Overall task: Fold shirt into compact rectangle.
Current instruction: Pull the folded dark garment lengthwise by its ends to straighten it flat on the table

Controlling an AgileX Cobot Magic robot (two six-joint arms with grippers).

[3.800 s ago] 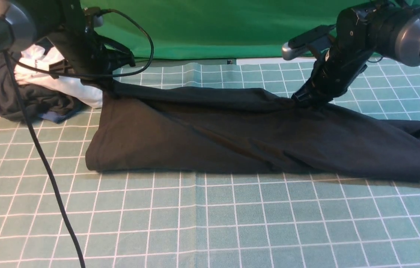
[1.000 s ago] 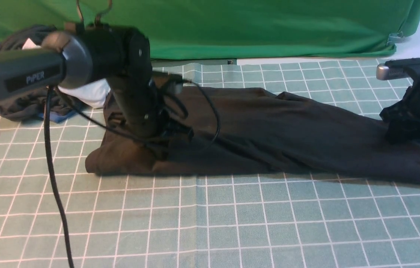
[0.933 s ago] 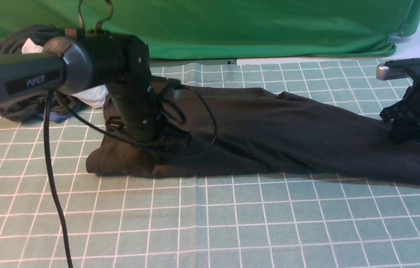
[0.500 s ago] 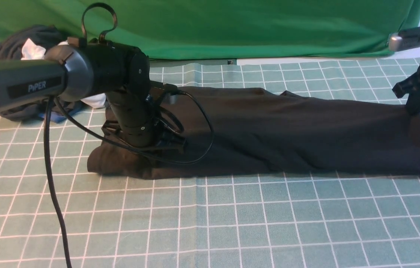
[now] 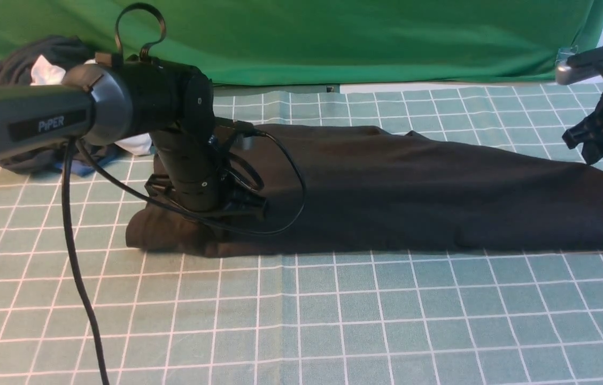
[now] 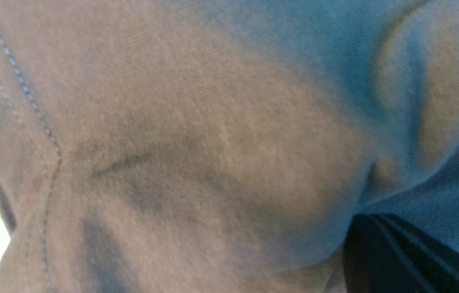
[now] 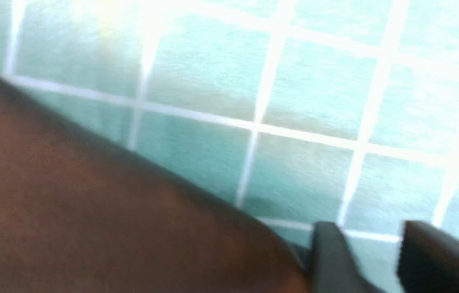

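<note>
- A large black long-sleeved cotton shirt (image 5: 414, 198) lies in a long band across the green gridded mat (image 5: 333, 321).
- The left gripper (image 5: 213, 211) pinches its left end; the right gripper (image 5: 592, 154) hovers parted, empty.
- Soft, light, floppy: take corners or hems, I'd say.

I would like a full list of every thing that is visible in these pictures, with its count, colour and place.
shirt: one, black, lying lengthwise across the mat
mat: one, green with white grid, under everything
backdrop: one, green, behind the mat
dark grey garment: one, in the far left pile
white shirt: one, same pile
blue cloth: one, at that pile's near edge
cable: one, black, hanging from the left arm
left gripper: shut on the shirt's left end
right gripper: open, above the shirt's right end
</note>
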